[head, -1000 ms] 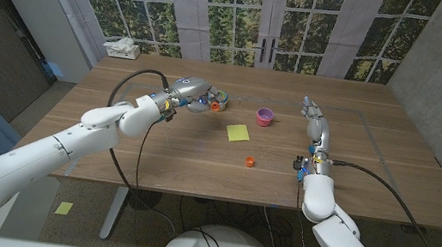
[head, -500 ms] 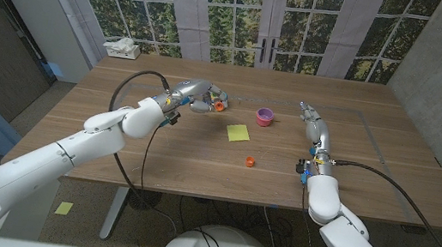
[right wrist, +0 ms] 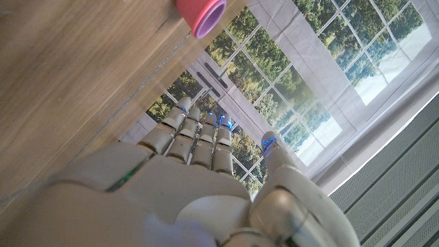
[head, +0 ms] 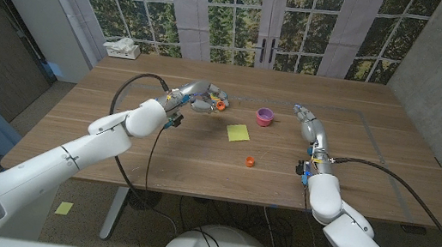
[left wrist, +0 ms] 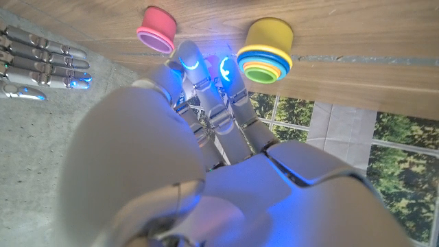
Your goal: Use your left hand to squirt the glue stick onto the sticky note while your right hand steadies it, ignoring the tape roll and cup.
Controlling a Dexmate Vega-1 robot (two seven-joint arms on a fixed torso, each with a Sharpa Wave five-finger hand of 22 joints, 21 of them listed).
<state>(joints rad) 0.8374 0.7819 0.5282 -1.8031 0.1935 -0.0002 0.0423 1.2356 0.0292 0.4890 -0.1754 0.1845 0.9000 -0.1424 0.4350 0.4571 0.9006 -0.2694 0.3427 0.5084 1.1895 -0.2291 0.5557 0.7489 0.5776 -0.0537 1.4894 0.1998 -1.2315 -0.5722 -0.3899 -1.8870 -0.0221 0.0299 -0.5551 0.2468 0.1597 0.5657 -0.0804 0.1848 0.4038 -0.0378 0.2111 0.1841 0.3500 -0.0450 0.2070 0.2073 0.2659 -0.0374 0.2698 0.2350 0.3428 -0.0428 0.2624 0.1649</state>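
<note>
Still short of gluing: square yellow sticky note (head: 238, 132) bare mid-worktop, left hand (head: 199, 97) curled closed, seemingly holding something, far-left beside stacked colourful rings (head: 219, 102); right hand (head: 306, 119) open, well right, unready to steady.

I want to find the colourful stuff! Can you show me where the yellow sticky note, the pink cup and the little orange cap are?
yellow sticky note (head: 238, 132): head view, middle of the sheet.
pink cup (head: 264, 117): head view, its rim.
little orange cap (head: 249, 161): head view, its top.
</note>
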